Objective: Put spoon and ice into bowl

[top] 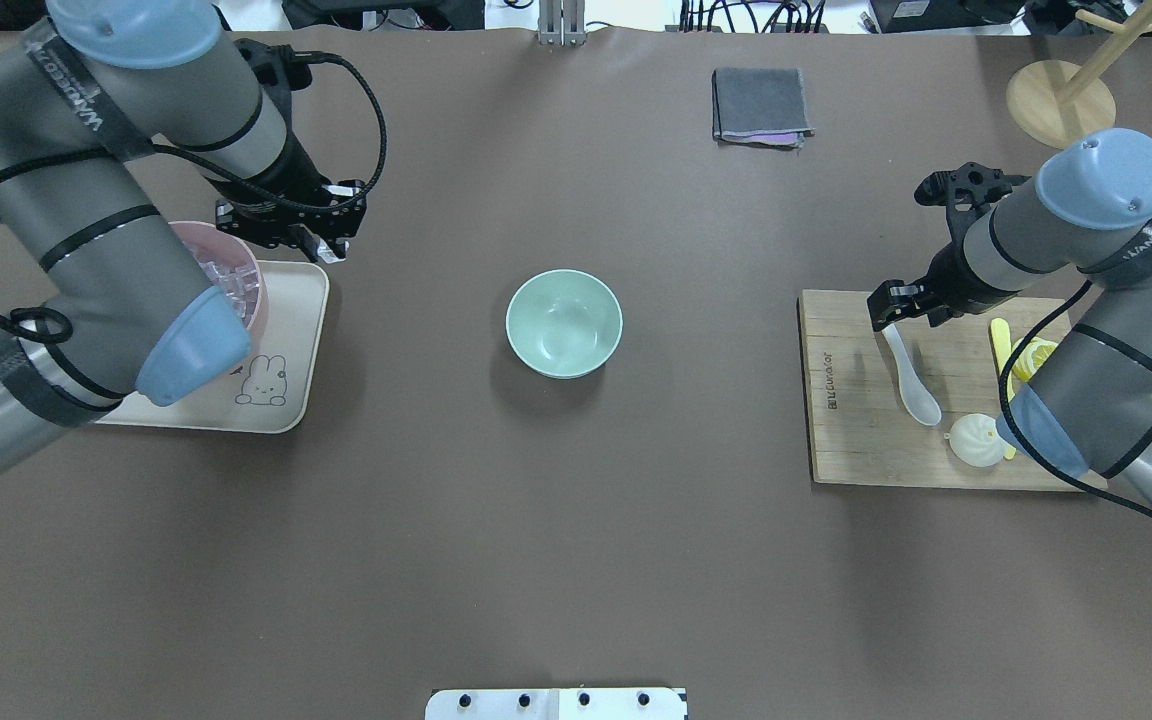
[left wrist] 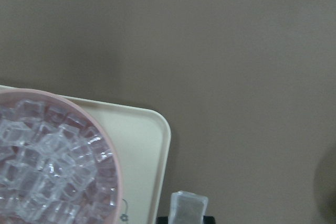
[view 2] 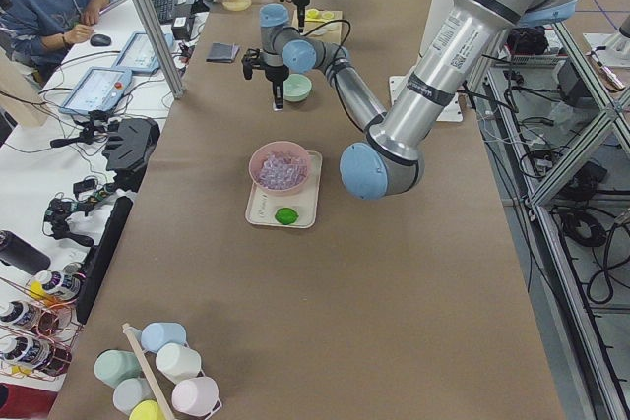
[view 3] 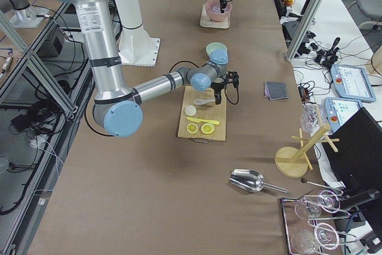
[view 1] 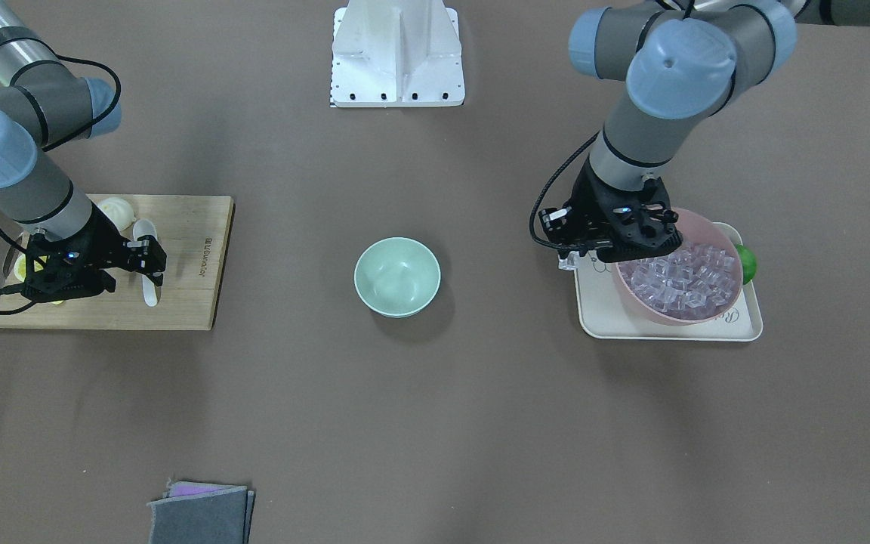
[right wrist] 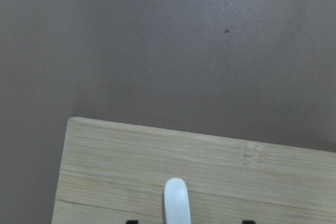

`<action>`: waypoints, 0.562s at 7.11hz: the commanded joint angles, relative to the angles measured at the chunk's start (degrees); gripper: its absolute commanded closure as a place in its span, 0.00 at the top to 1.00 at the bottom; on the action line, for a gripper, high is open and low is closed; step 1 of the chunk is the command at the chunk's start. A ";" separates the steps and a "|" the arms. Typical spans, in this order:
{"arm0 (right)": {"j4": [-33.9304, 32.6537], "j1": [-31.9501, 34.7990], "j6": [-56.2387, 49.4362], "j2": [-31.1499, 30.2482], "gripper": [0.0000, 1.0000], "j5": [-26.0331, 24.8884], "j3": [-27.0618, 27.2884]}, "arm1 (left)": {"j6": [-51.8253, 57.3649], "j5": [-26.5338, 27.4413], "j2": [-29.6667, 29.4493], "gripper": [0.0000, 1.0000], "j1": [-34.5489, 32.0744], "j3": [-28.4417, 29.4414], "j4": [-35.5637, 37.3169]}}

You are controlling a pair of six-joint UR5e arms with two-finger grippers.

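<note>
The mint-green bowl (top: 564, 322) stands empty at the table's middle, also in the front view (view 1: 397, 276). The white spoon (top: 911, 375) lies on the wooden board (top: 856, 420). My right gripper (top: 888, 312) is open, low over the spoon's handle end; the wrist view shows the handle tip (right wrist: 176, 200) between the spread fingers. My left gripper (top: 324, 248) is shut on one clear ice cube (left wrist: 188, 208), held just past the tray's corner, beside the pink bowl (top: 258, 280) full of ice cubes (view 1: 680, 276).
The pink bowl sits on a cream tray (top: 276, 390) with a green lime (view 1: 746, 263). On the board are a white bun (top: 976, 440), a yellow knife (top: 999, 345) and lemon slices (top: 1031, 355). A grey cloth (top: 758, 105) lies at the far edge.
</note>
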 commanded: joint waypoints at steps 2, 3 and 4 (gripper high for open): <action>0.00 -1.43 0.00 -0.24 0.61 0.06 -0.20 | -5.31 0.56 -5.43 0.00 3.56 4.18 -0.31; 0.00 -1.53 0.00 -0.50 0.61 0.06 -0.03 | -5.84 0.57 -7.27 0.00 3.65 6.81 -1.35; 0.00 -1.61 0.00 -1.03 0.58 0.15 0.06 | -7.93 0.57 -8.33 0.00 4.18 9.35 -5.02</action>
